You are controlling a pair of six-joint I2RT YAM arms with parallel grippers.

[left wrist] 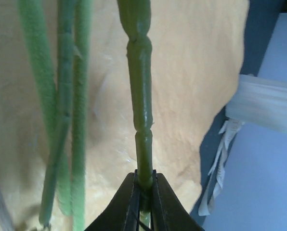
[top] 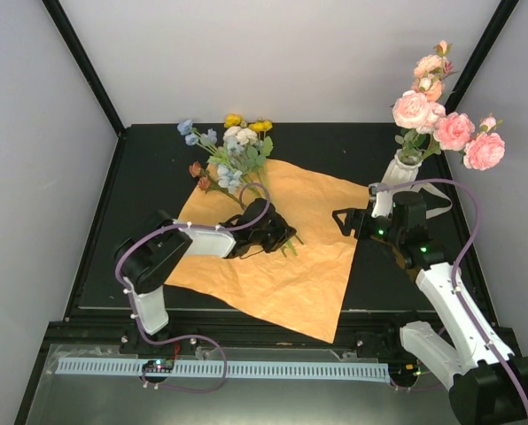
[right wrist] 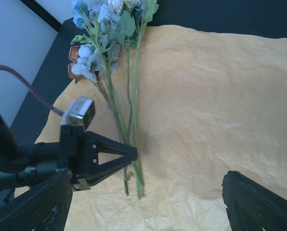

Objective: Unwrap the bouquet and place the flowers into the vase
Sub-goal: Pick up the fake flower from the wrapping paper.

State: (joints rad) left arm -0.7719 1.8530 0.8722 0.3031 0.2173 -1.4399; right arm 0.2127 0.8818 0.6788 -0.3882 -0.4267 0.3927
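- The loose bunch of blue, cream and yellow fake flowers [top: 231, 152] lies on the far left corner of the big flat sheet of orange paper [top: 313, 266]. Their thin stems point to the middle of the paper.
- The left tool [top: 284, 239] is pinched tight on one smooth green plastic stem [left wrist: 141, 96], near its cut end. The fuzzy stems beside it are not held.
- The right tool [top: 345, 223] is wide open and holds nothing. It hangs over the right edge of the paper.
- The tall white ribbed vase [top: 407, 168] stands just past the far right corner of the paper, with pink flowers [top: 441, 119] in it.
- The stems look light and bendy, and the smooth one may slip or twist. Low on the stem seems the best place to hold.
- Above the paper there is open room. The vase mouth looks small and crowded, and the right tool is in the way.
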